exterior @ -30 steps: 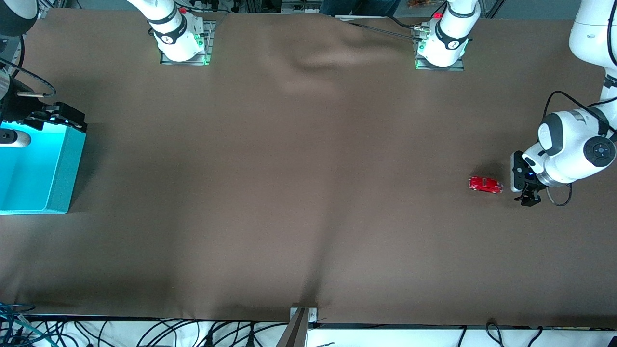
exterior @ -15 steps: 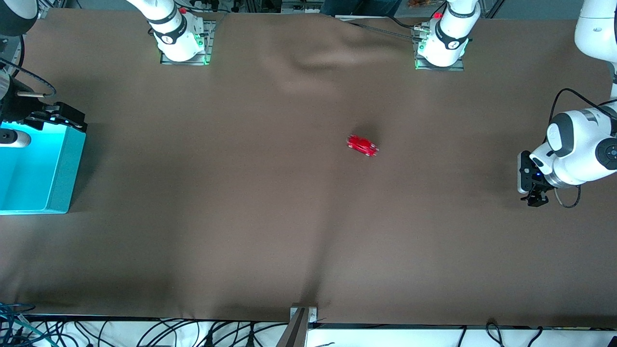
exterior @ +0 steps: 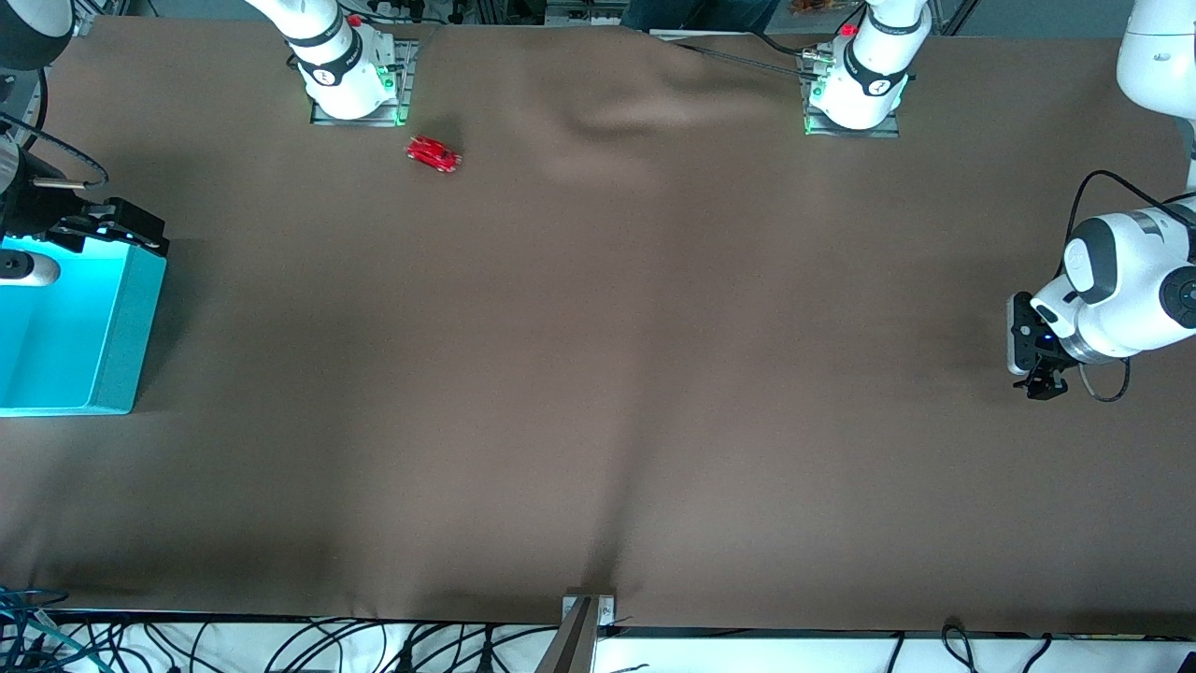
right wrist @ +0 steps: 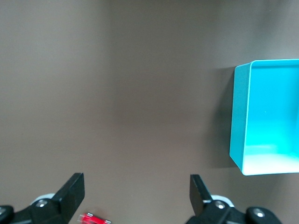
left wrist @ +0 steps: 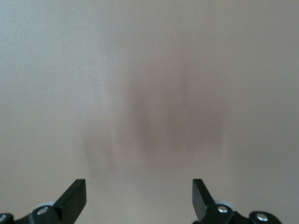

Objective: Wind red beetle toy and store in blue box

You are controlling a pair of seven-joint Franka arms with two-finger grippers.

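Note:
The red beetle toy [exterior: 434,154] stands on the brown table cloth close to the right arm's base, touched by nothing. It also shows at the edge of the right wrist view [right wrist: 95,219]. The blue box [exterior: 126,318] stands open-topped at the right arm's end of the table and shows empty in the right wrist view [right wrist: 239,116]. My left gripper [exterior: 1045,381] is open and empty, low over bare cloth at the left arm's end [left wrist: 138,186]. My right gripper [right wrist: 135,186] is open and empty, held high beside the box.
The two arm bases [exterior: 350,89] [exterior: 855,93] stand along the table edge farthest from the front camera. The cloth has a raised fold [exterior: 617,117] between the bases. A metal bracket [exterior: 587,612] and cables sit at the nearest edge.
The red beetle toy has run across the table from beside my left gripper to a spot near the right arm's base. My left gripper has drawn back slightly. The right arm has not moved.

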